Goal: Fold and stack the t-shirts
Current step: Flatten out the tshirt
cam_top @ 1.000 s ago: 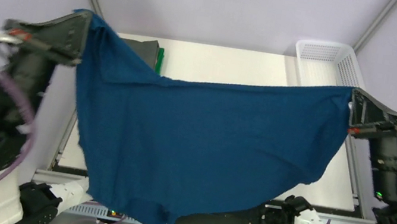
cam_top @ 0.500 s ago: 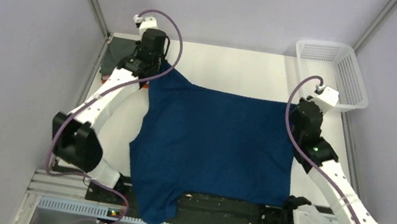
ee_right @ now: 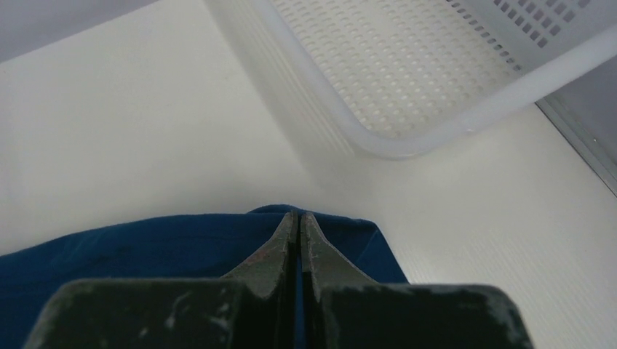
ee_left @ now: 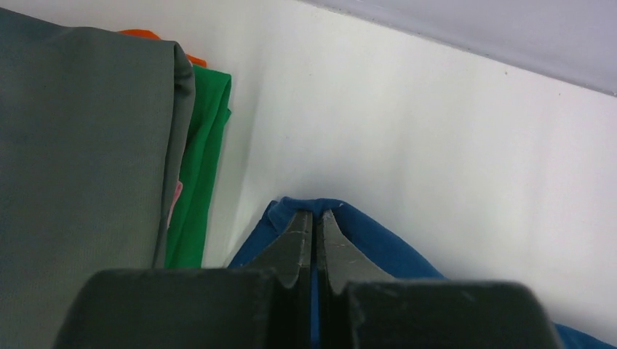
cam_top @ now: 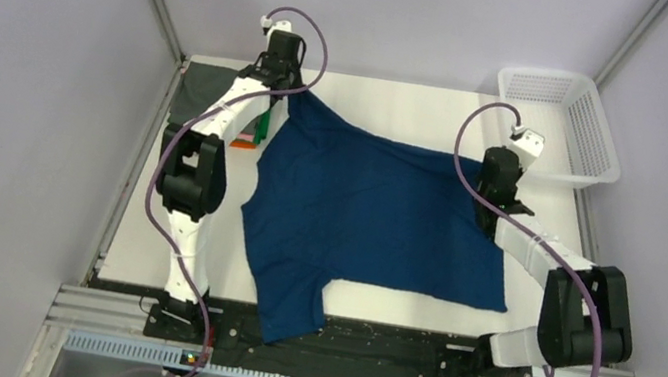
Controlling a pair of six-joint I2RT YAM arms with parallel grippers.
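Observation:
The navy blue t-shirt point(cam_top: 369, 212) lies spread on the white table with its far edge still held up above it, plain side up, one sleeve hanging over the near edge. No print shows. My left gripper point(cam_top: 290, 93) is shut on its far left corner point(ee_left: 331, 212). My right gripper point(cam_top: 482, 163) is shut on its far right corner point(ee_right: 320, 219). A stack of folded shirts point(cam_top: 213, 98) sits at the far left: grey on top point(ee_left: 80, 167), with green point(ee_left: 200, 174), pink and orange point(ee_left: 138, 33) edges showing beneath.
A white mesh basket point(cam_top: 555, 122) stands at the far right corner, close beyond my right gripper point(ee_right: 407, 73). Bare white table point(cam_top: 403, 108) lies beyond the shirt. Frame posts rise at both far corners.
Both arms swung the shirt down from hanging in the air and stretched out towards the far side. The shirt's near part now lies on the table, its two far corners still held above it.

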